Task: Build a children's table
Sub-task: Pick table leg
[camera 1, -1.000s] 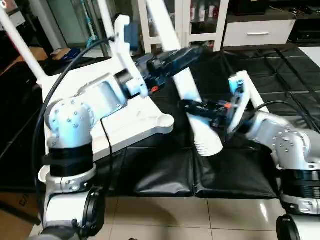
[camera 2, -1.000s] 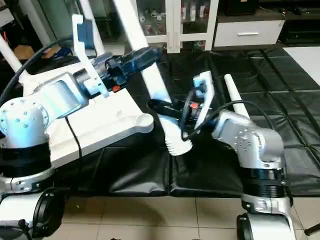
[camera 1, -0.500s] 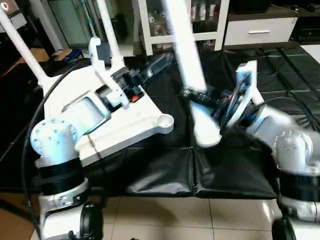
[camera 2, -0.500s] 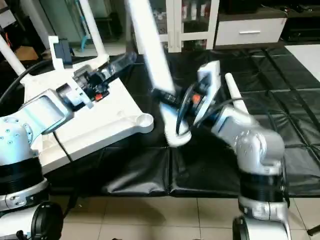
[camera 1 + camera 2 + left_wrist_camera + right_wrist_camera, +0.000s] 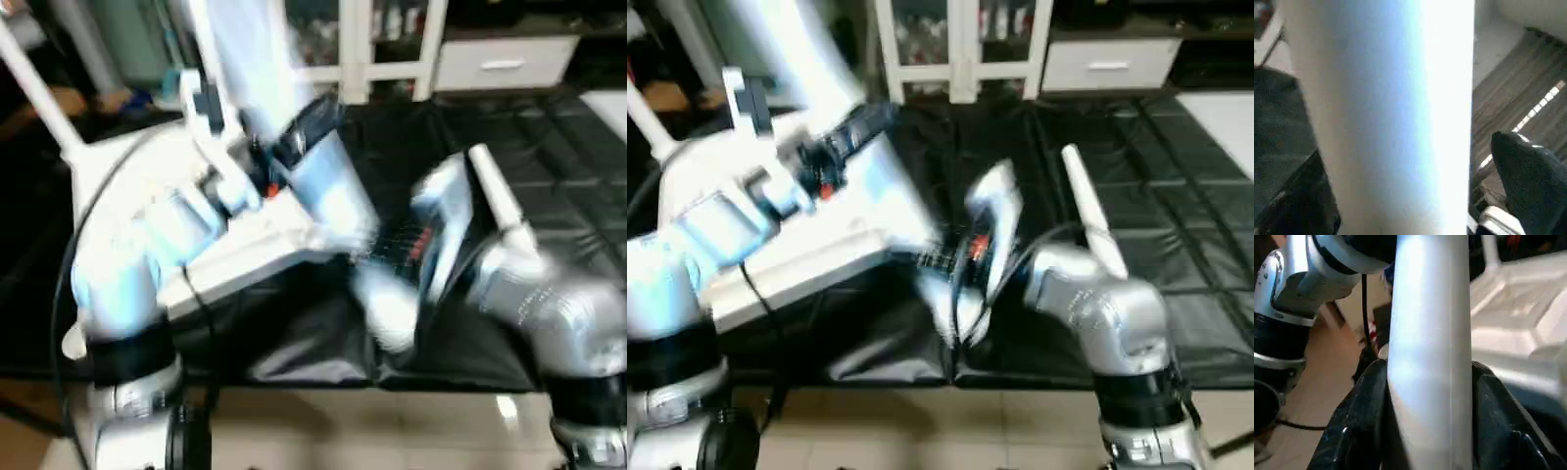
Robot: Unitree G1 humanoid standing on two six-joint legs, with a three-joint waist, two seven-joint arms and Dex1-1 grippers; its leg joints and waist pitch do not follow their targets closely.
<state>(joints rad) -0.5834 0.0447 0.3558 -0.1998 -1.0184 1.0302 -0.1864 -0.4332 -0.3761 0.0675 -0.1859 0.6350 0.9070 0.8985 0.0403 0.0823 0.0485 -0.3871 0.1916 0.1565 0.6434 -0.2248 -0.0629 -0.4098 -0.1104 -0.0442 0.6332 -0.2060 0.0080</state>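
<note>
The white tabletop [image 5: 257,253] lies upside down on the left, and its ribbed underside [image 5: 1518,313] shows in the right wrist view. A long white leg [image 5: 328,186] slants from the top down past the tabletop's near right corner. My right gripper [image 5: 387,257] is shut on this leg near its lower end, with black fingers [image 5: 1356,421] pressed on both sides. My left gripper [image 5: 309,122] is higher up the same leg, open. One of its fingers [image 5: 1533,186] stands apart from the leg [image 5: 1386,98].
Another white leg [image 5: 1087,215] lies on the black mat [image 5: 1176,255] to the right. A fitted leg [image 5: 34,93] rises from the tabletop's far left corner. A white glass-door cabinet [image 5: 965,44] and a drawer unit [image 5: 1107,64] stand behind. Tiled floor [image 5: 392,431] lies in front.
My right gripper has swung the leg to the left, bringing its lower end nearer the front edge of the mat. My left gripper has come to the leg and opened a little wider.
</note>
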